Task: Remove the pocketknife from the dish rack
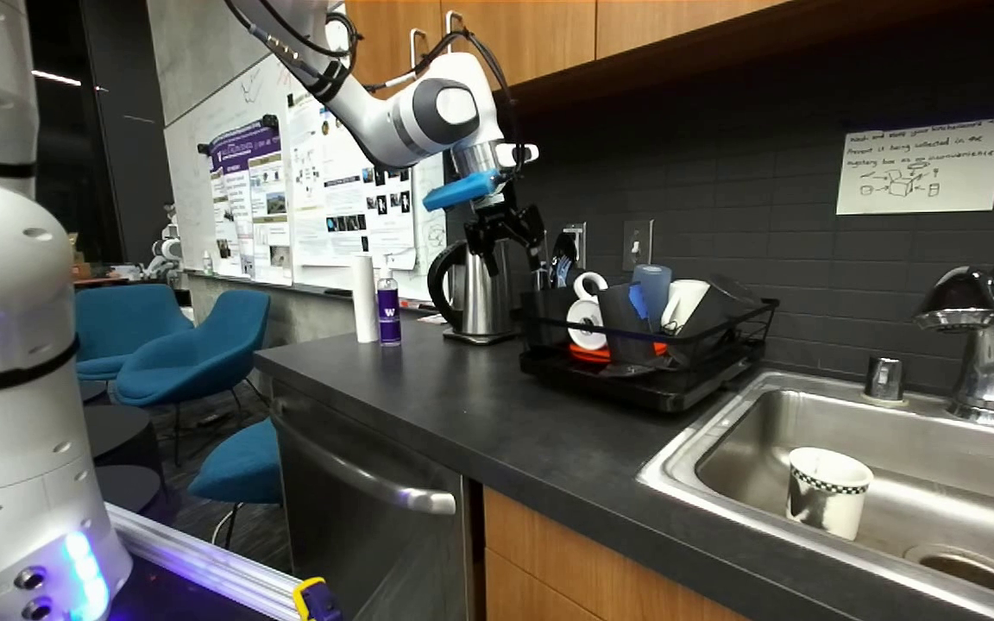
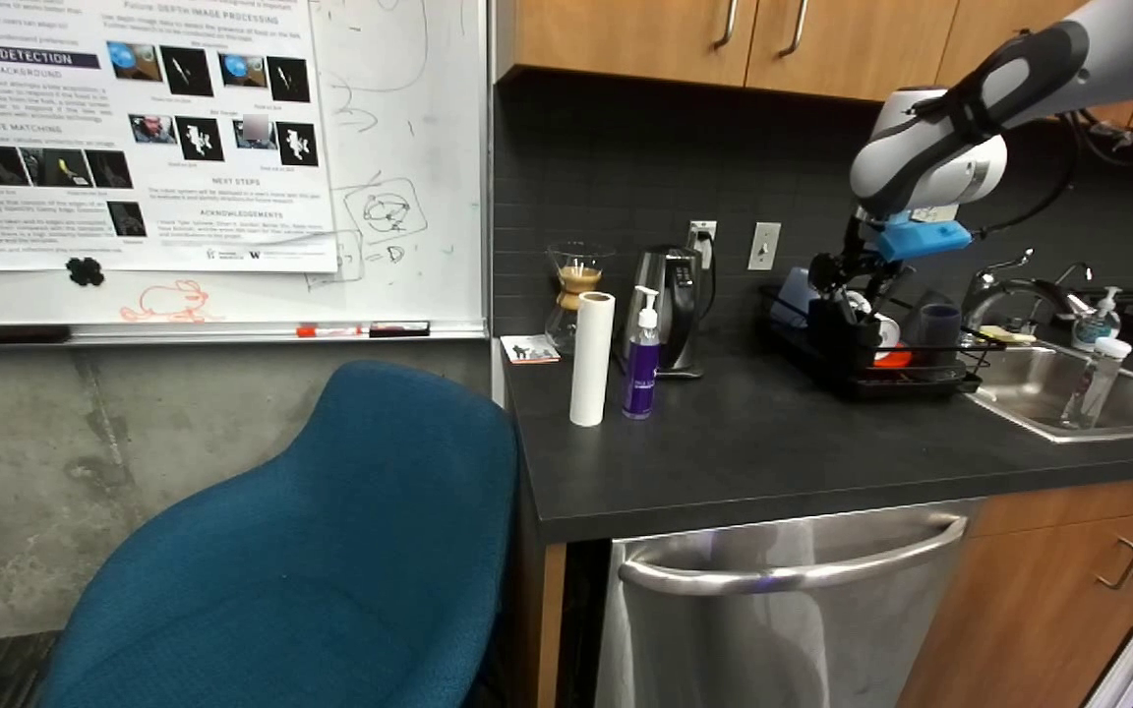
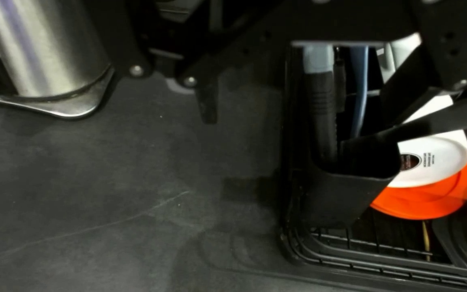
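pocketknife cannot be singled out for certain; slim things stand together in the black utensil holder [image 3: 339,200], low under the gripper [image 1: 514,264], and i cannot tell which of them is meant. as for writing: well to the right of the gripper in an exterior view, a handwritten sheet [image 1: 922,166] reads, in part, "prevent it being collected in the mystery box", with "inconvenience" ending that line. well to the left of the gripper in an exterior view, a poster [image 2: 134,147] shows "template matching", "next steps" and "acknowledgements", with "on fork detection" cut at the edge. lower left of the gripper, a purple-labelled bottle [image 1: 389,310] bears a white "w". under the right side of the gripper in the wrist view, a white round thing [image 3: 446,166], overlapping an orange disc [image 3: 424,202], has a dark oval mark [image 3: 410,161]; the print beside it is too small to read. in the holder, one black handle [image 3: 322,105] is ribbed and ends in pale grey-blue; just beside it are a narrow dark piece [image 3: 339,87] and a curved blue strip [image 3: 361,97]. the dish rack [image 3: 351,259], low, black and wire-sided over a drain tray [image 1: 678,398], sits beneath the gripper, whose fingers stand wide apart.
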Controlling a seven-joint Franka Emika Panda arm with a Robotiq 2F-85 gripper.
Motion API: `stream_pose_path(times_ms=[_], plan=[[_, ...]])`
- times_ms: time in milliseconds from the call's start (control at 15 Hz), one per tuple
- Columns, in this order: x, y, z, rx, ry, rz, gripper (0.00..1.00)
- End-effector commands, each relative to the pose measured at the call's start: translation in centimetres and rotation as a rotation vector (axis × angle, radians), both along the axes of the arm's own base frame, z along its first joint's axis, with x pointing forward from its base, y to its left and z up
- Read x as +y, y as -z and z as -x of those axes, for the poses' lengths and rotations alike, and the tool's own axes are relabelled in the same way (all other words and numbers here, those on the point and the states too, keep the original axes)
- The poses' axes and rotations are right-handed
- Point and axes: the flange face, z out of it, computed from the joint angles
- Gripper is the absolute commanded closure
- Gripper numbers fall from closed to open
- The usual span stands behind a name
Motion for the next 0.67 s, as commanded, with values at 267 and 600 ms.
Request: stream_pose_path(times_ms=[267,600], plan=[[-0.7,0.7,-1.5,0.013,-0.042,0.023,0.0],[-0.9,1.1,-2.2,0.014,-0.04,0.022,0.0]])
